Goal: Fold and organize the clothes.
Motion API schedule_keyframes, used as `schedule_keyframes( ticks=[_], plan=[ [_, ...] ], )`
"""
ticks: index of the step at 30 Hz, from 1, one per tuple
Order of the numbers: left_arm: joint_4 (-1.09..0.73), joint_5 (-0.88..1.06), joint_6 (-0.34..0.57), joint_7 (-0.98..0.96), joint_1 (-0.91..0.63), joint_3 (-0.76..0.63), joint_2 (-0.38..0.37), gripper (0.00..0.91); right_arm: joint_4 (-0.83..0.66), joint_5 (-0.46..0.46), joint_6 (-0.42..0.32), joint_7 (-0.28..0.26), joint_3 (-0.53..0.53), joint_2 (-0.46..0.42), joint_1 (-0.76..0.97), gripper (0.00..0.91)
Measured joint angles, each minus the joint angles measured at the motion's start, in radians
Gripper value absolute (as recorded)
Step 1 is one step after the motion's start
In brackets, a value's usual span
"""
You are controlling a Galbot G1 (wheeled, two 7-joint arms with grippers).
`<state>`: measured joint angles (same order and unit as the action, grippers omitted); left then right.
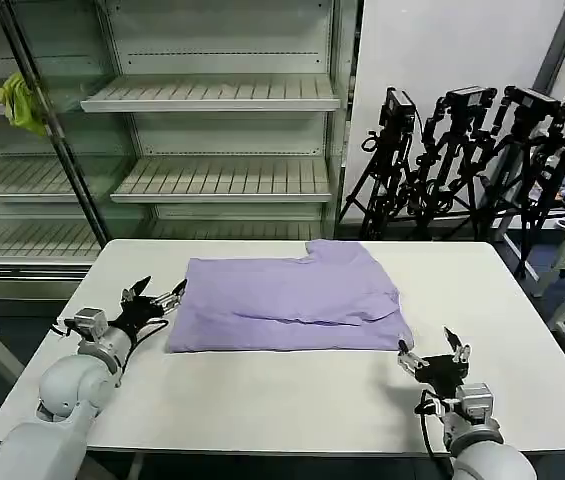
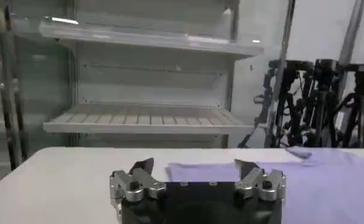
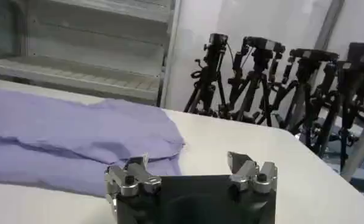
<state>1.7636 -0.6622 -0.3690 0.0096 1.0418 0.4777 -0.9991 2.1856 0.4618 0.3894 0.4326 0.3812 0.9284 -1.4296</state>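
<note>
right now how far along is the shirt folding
Partly done: the lavender T-shirt lies on the white table folded into a rough rectangle, one sleeve still sticking out at the far edge. Nothing is in hand: the left gripper and right gripper sit open at its left edge and near right corner. Further folds and tidying remain.

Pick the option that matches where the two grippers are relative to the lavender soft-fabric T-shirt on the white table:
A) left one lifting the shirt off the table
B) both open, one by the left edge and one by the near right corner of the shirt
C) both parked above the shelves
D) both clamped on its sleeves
B: the left gripper and right gripper sit open beside the left edge and near right corner of the lavender T-shirt, which lies folded on the white table.
</note>
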Motion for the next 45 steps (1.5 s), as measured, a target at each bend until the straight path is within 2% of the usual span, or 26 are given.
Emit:
schedule_keyframes(
  ticks=[14, 33, 36, 37, 38, 41, 45],
  plan=[
    [0.123, -0.016, -0.106, -0.020, 0.157, 0.010, 0.021, 0.907, -0.016, 0.020, 0.007, 0.002, -0.033, -0.006, 0.024, 0.907],
    [0.158, 0.037, -0.131, -0.011, 0.247, -0.007, 0.000, 0.907, -0.182, 0.024, -0.018, -0.013, -0.113, 0.062, 0.162, 0.897],
    [0.157, 0.045, -0.131, -0.010, 0.249, -0.007, -0.002, 0.907, -0.210, 0.021, -0.026, -0.019, -0.121, 0.068, 0.171, 0.786],
    [0.157, 0.046, -0.131, -0.010, 0.249, -0.007, -0.002, 0.907, -0.218, 0.020, -0.028, -0.021, -0.124, 0.069, 0.174, 0.695],
    [0.157, 0.048, -0.131, -0.010, 0.250, -0.006, -0.002, 0.907, -0.225, 0.019, -0.030, -0.023, -0.127, 0.071, 0.175, 0.675],
    [0.158, 0.055, -0.128, -0.009, 0.256, -0.002, -0.003, 0.907, -0.241, 0.016, -0.037, -0.027, -0.131, 0.075, 0.180, 0.504],
    [0.164, 0.063, -0.125, -0.008, 0.266, 0.003, -0.007, 0.907, -0.252, 0.010, -0.045, -0.030, -0.132, 0.080, 0.182, 0.413]
  ],
)
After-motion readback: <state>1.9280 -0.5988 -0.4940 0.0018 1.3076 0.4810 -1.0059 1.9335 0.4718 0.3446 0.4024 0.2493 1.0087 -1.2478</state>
